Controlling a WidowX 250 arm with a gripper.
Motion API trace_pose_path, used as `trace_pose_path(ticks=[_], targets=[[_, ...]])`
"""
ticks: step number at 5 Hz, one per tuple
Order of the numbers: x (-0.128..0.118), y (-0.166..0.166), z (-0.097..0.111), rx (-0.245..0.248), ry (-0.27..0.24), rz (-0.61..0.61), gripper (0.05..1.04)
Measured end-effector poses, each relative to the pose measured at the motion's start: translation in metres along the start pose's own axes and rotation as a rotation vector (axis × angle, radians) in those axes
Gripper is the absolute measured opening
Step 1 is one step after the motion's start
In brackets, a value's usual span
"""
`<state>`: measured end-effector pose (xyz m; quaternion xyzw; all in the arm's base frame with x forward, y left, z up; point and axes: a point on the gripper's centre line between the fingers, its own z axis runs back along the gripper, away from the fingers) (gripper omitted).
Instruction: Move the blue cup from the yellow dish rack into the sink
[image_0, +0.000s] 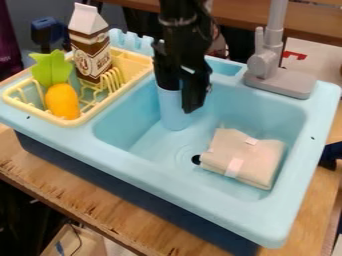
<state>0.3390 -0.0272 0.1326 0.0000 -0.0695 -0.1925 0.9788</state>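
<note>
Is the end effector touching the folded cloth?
Apart. The camera view shows blue basin between the end effector and the folded cloth.

The black robot arm (179, 17) comes in from the top edge, just right of the middle, and hangs nearly upright. Its black gripper (180, 100) is directly below (a small pale patch shows on its body), pointing downward with a slight slant toward the view's lower right.

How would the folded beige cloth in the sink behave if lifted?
The folded cloth is probably soft and limp, given its rounded edges. Its layers may sag when raised, though the pale strips might hold them together.
</note>
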Motion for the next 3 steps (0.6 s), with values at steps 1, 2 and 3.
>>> trace_pose_path(ticks=[1,2,3], targets=[[-0.005,-0.003,0.031,0.012,-0.038,0.044,1.009],[-0.014,-0.009,0.057,0.023,-0.038,0.084,1.003],[-0.03,-0.019,0.073,0.017,0.034,0.13,1.003]])
